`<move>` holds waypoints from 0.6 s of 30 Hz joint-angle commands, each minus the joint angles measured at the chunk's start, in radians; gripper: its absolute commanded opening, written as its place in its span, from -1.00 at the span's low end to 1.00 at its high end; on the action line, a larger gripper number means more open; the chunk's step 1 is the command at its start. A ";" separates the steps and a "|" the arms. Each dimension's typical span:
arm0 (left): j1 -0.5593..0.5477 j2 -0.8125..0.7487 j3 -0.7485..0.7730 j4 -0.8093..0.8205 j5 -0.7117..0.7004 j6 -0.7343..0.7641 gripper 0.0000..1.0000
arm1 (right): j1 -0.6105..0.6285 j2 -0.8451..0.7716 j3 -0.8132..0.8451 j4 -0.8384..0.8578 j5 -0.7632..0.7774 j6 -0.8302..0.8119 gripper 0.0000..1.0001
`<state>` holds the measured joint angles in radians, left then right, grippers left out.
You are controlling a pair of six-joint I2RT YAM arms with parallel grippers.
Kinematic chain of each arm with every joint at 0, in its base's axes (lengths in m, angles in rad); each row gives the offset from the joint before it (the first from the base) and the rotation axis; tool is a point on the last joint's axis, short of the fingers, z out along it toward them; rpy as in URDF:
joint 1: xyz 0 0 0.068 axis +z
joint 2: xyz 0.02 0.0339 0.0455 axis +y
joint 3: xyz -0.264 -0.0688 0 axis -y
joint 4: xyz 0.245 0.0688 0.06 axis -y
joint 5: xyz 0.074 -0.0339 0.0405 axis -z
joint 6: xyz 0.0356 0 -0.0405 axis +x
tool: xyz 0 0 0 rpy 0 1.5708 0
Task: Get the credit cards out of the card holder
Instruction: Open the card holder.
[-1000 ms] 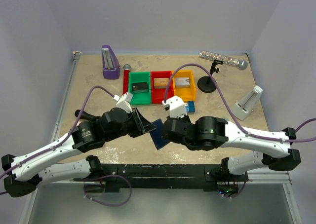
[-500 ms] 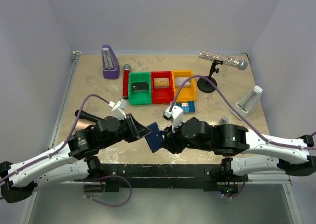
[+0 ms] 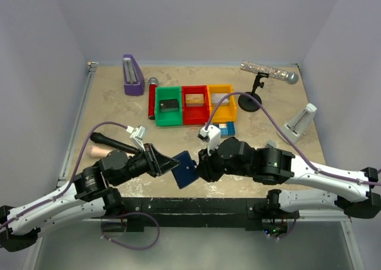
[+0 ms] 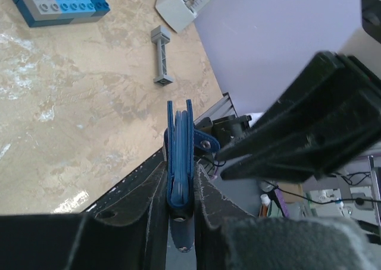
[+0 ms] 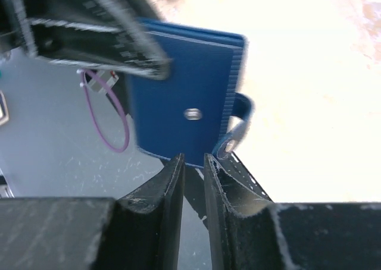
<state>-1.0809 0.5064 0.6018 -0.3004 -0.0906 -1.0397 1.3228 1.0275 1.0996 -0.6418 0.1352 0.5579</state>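
The navy card holder (image 3: 186, 169) hangs folded in the air near the table's front edge. My left gripper (image 3: 172, 163) is shut on its left edge. The left wrist view shows the card holder (image 4: 180, 145) edge-on between my left gripper's (image 4: 180, 168) fingers. My right gripper (image 3: 201, 166) sits right of it. In the right wrist view my right gripper (image 5: 193, 158) stands open by a narrow, empty gap at the card holder's (image 5: 178, 103) lower edge. The snap tab (image 5: 235, 130) hangs loose. A black card (image 3: 169, 105) lies in the green bin, a tan one (image 3: 193, 101) in the red bin. Cards inside the holder are hidden.
Green (image 3: 159, 112), red (image 3: 194, 116) and yellow (image 3: 231, 109) bins stand mid-table, with a blue brick plate (image 3: 225, 129) in front. A purple stand (image 3: 132, 75) is at back left. A microphone stand (image 3: 249, 101) and a white rack (image 3: 300, 122) are on the right. A small grey piece (image 3: 271, 144) lies near my right arm.
Both grippers and the card holder have drifted left and toward the front edge. My right gripper's jaws have parted from the snap tab, which now hangs free.
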 commanded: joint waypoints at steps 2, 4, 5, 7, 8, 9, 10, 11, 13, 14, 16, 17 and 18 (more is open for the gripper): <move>0.001 -0.115 -0.071 0.175 0.071 0.092 -1.00 | -0.068 -0.076 -0.041 0.039 -0.040 0.060 -0.53; 0.001 -0.144 -0.091 0.201 0.086 0.112 -1.00 | -0.076 -0.092 -0.056 0.050 -0.052 0.063 -0.53; 0.001 -0.155 -0.099 0.220 0.109 0.121 -1.00 | -0.077 -0.093 -0.056 0.050 -0.058 0.063 -0.53; 0.001 -0.169 -0.114 0.265 0.149 0.139 -1.00 | -0.077 -0.089 -0.047 0.041 -0.066 0.062 -0.53; 0.001 -0.170 -0.117 0.283 0.178 0.151 -1.00 | -0.077 -0.087 -0.044 0.036 -0.068 0.062 -0.53; 0.001 -0.169 -0.117 0.335 0.205 0.164 -1.00 | -0.077 -0.087 -0.044 0.034 -0.069 0.062 -0.53; 0.001 -0.166 -0.119 0.354 0.239 0.174 -1.00 | -0.077 -0.092 -0.047 0.037 -0.069 0.063 -0.53; 0.001 -0.161 -0.119 0.374 0.265 0.185 -1.00 | -0.077 -0.096 -0.050 0.042 -0.071 0.065 -0.52; 0.001 -0.154 -0.119 0.412 0.345 0.205 -1.00 | -0.077 -0.102 -0.053 0.044 -0.072 0.066 -0.53; 0.001 -0.151 -0.119 0.434 0.371 0.216 -1.00 | -0.077 -0.107 -0.055 0.042 -0.074 0.066 -0.52; 0.001 -0.144 -0.119 0.478 0.426 0.230 -1.00 | -0.077 -0.119 -0.058 0.042 -0.072 0.071 -0.52; 0.001 -0.141 -0.117 0.498 0.454 0.236 -1.00 | -0.077 -0.127 -0.061 0.047 -0.075 0.071 -0.52; 0.001 -0.137 -0.116 0.520 0.481 0.243 -1.00 | -0.077 -0.138 -0.066 0.051 -0.085 0.073 -0.52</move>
<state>-1.0801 0.3599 0.4793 0.0265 0.2199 -0.8574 1.2491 0.9333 1.0424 -0.6273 0.0750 0.6151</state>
